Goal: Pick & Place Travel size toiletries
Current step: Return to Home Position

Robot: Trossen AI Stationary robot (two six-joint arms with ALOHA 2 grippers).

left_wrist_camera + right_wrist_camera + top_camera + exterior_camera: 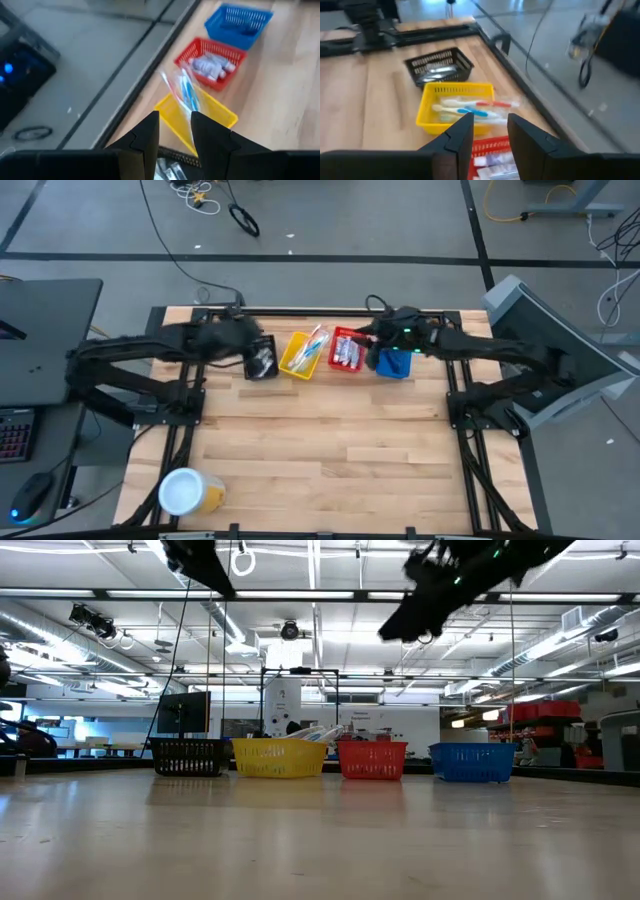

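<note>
Four small baskets stand in a row along the table's far side. The black one (261,361) holds silvery packets (437,73). Slim toothbrushes (470,108) lie in the yellow one (302,353), their ends sticking out over its rim. White tubes (212,66) fill the red one (347,350), and the blue basket (396,365) stands at the right end. My left gripper (175,118) hovers mostly closed above the black basket, empty. My right gripper (490,121) hangs open and empty above the red and blue baskets, well clear of them in the low view.
A big yellow tub with a white lid (189,490) lies near the table's front left corner. Bare wood (340,440) stretches between the basket row and the near edge. The table's far edge (320,310) runs just behind the baskets.
</note>
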